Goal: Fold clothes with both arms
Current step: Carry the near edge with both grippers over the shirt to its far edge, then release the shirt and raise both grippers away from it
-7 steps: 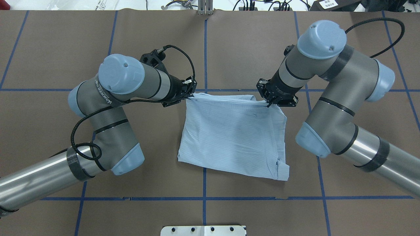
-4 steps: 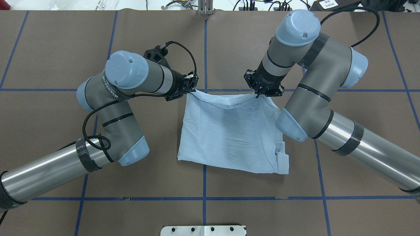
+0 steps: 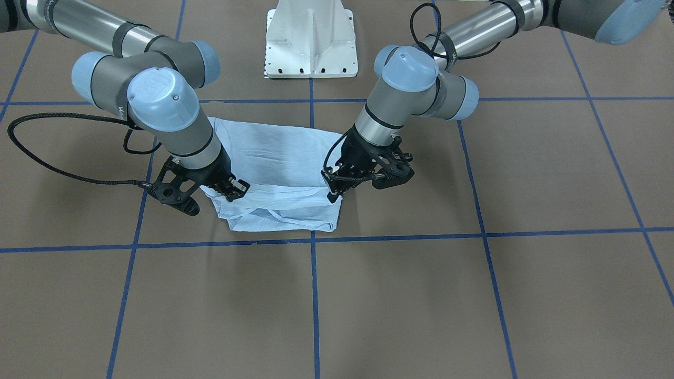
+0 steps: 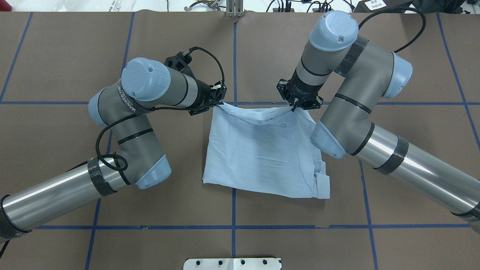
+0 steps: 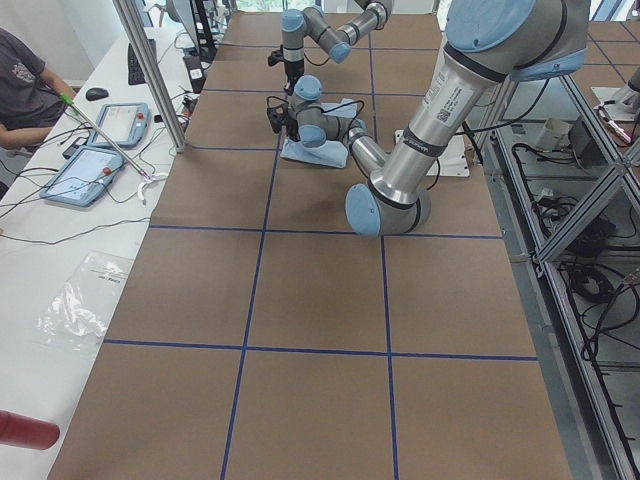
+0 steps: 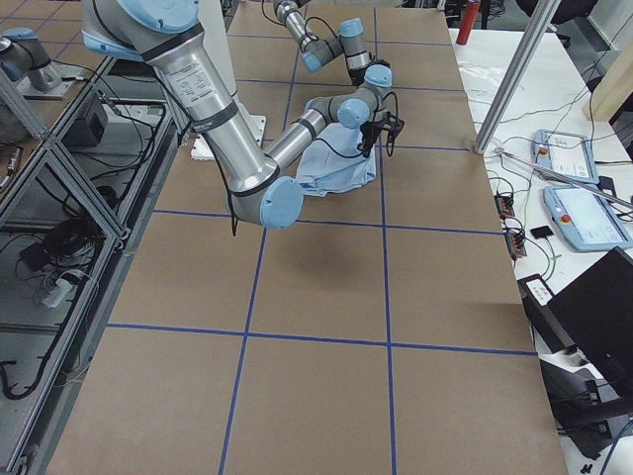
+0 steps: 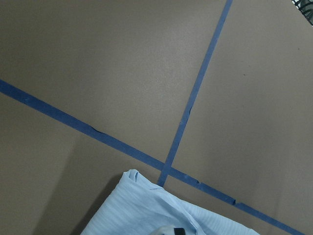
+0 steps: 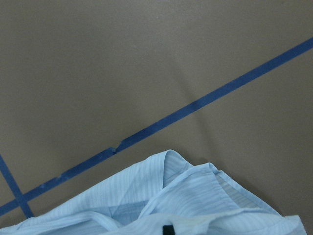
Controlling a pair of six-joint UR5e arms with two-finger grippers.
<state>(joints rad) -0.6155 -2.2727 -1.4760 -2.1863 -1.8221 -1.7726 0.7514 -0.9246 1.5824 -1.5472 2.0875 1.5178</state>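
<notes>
Brown tabletop (image 4: 56, 56) carried the shirt (image 4: 262, 157). Left fingers (image 4: 218, 104) and right fingers (image 4: 295, 108) were clamped on its 12 o'clock corners, holding that edge raised, probably for folding toward 12 o'clock.

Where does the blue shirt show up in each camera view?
Front-facing: shirt left of centre.
Overhead: shirt centre.
Exterior left: shirt far, top.
Exterior right: shirt upper middle.
Left wrist: shirt bottom edge.
Right wrist: shirt bottom edge.
Landmark: blue tape line along its edge farthest from the robot.
</notes>
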